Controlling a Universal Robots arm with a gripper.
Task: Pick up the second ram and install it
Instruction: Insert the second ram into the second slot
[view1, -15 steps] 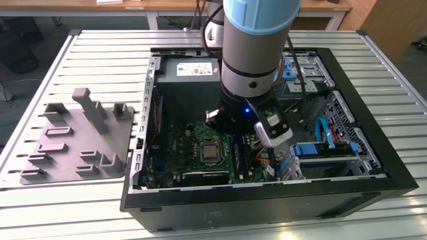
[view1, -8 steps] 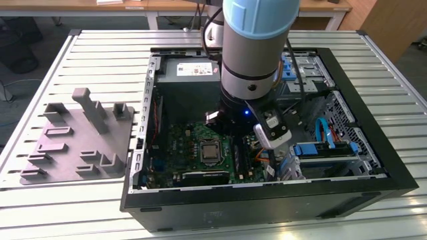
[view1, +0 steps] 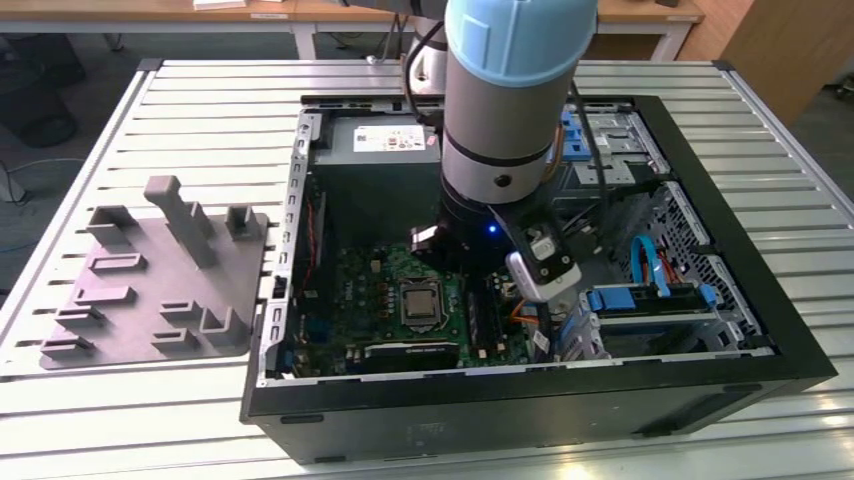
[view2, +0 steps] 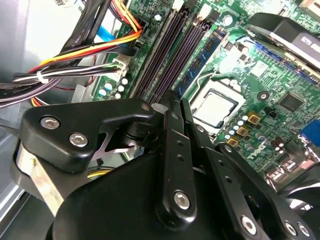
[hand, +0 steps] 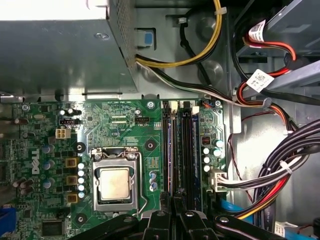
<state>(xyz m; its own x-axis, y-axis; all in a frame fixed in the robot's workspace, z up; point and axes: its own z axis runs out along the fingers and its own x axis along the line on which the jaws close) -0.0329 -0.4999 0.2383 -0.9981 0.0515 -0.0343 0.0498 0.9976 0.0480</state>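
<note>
My gripper (view2: 176, 100) is low inside the open computer case (view1: 747, 300), over the memory slots beside the processor (hand: 116, 184). Its two fingers are drawn close together on a thin dark edge, the second ram (hand: 178, 155), which lies in line with a slot. In both wrist views, another memory stick (hand: 168, 150) with a bluish face (view2: 202, 57) sits in the slot nearest the processor. In the first wrist view the gripper (hand: 178, 202) sits at the near end of the slots.
The arm (view1: 514, 120) reaches down into the case. The grey fixture plate (view1: 147, 290) with upright posts lies at the exterior view's left on the slatted table. Cable bundles (hand: 270, 170) and the power supply box (hand: 60, 50) crowd the slots.
</note>
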